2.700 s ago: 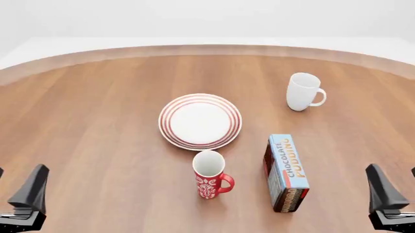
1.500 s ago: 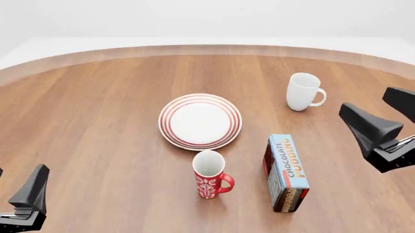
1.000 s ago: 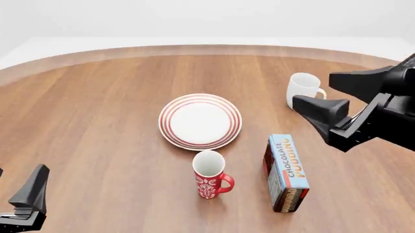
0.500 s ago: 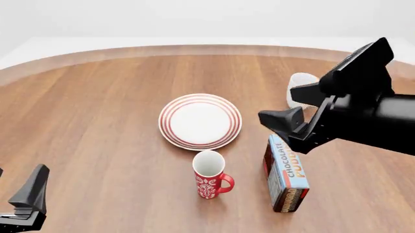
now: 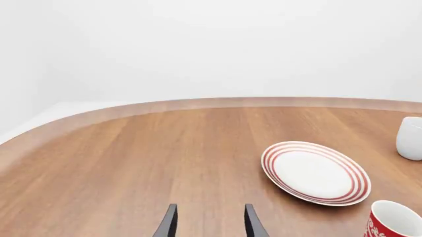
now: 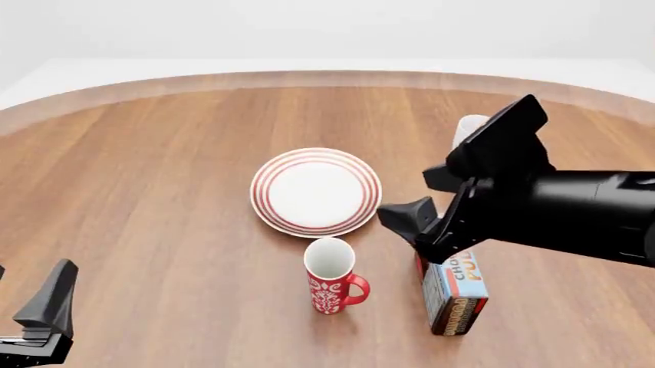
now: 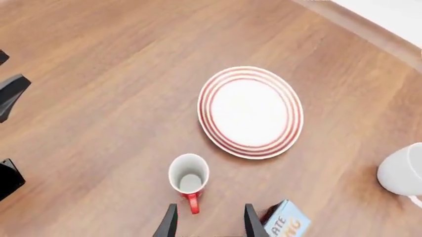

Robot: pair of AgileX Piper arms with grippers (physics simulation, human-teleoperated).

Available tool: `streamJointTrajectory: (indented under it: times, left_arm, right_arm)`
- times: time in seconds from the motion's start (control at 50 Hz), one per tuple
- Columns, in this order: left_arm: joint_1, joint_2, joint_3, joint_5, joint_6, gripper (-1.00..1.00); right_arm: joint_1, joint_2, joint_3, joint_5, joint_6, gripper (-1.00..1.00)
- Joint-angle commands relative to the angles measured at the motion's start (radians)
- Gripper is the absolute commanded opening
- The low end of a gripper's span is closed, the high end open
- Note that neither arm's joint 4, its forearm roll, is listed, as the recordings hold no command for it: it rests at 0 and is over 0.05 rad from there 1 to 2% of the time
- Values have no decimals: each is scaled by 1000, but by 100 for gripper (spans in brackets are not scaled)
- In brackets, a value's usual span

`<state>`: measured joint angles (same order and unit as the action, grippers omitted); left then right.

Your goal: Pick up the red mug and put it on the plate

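Observation:
The red mug (image 6: 330,280) stands upright on the table just in front of the plate (image 6: 264,192), its handle to the right. It also shows in the right wrist view (image 7: 189,178) and the left wrist view (image 5: 394,223). The plate is bare, as the right wrist view (image 7: 205,106) and the left wrist view (image 5: 272,159) show. My right gripper (image 6: 406,196) is open and empty, raised above the table to the right of the mug, over the pudding box. My left gripper (image 6: 34,270) is open and empty at the near left edge.
A blue chocolate pudding box (image 6: 456,290) lies right of the red mug, partly under my right arm. A plain white mug (image 6: 468,126) stands at the back right, mostly hidden behind the right gripper; it shows in the right wrist view (image 7: 402,173).

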<state>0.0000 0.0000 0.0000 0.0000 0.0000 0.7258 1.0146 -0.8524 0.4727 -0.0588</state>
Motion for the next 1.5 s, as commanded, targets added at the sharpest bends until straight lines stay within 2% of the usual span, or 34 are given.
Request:
streamJointTrajectory:
  times: [0.02, 0.32, 0.58, 1.04, 1.5]
  left_arm:
    - [0, 0, 0, 0, 0, 100]
    - [0, 0, 0, 0, 0, 100]
    - [0, 0, 0, 0, 0, 100]
    - [0, 0, 0, 0, 0, 100]
    - [0, 0, 0, 0, 0, 100]
  right_arm:
    - [41, 57, -4, -1, 32, 100]
    - [83, 88, 33, 4, 73, 100]
    - [72, 127, 18, 8, 88, 100]
    - [86, 239, 41, -90, 140, 100]
    - [93, 278, 103, -160, 169, 100]
